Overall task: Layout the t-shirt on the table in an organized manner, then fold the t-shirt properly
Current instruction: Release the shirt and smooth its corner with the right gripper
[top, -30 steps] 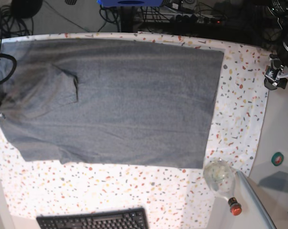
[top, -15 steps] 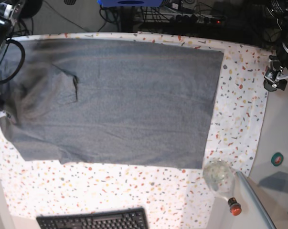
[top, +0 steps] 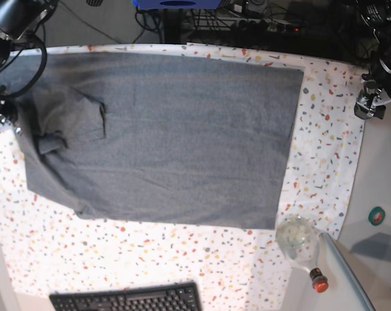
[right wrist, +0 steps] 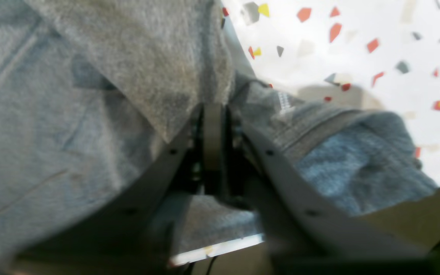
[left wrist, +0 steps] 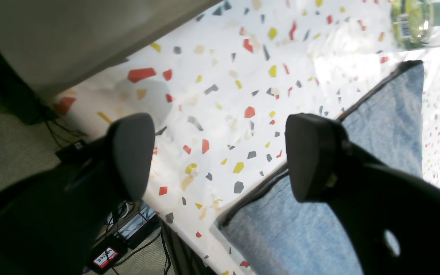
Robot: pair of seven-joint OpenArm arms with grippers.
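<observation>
The heather-grey t-shirt lies spread over the speckled table, and its left part is bunched and pulled inward. In the right wrist view my right gripper has its fingers drawn close together, their tips buried in a fold of the t-shirt. That arm reaches in at the top left of the base view. My left gripper hangs open and holds nothing. It is above the table's cloth, just off a corner of the t-shirt, and shows as the left gripper at the right edge.
A glass bottle with a red cap lies at the table's front right corner. A black keyboard sits at the front edge. A green tape roll rests on the grey side surface. Cables crowd the back.
My right arm has swung in at the top left. The shirt's left edge has been dragged to the right and has bunched up. The left arm has hardly moved.
</observation>
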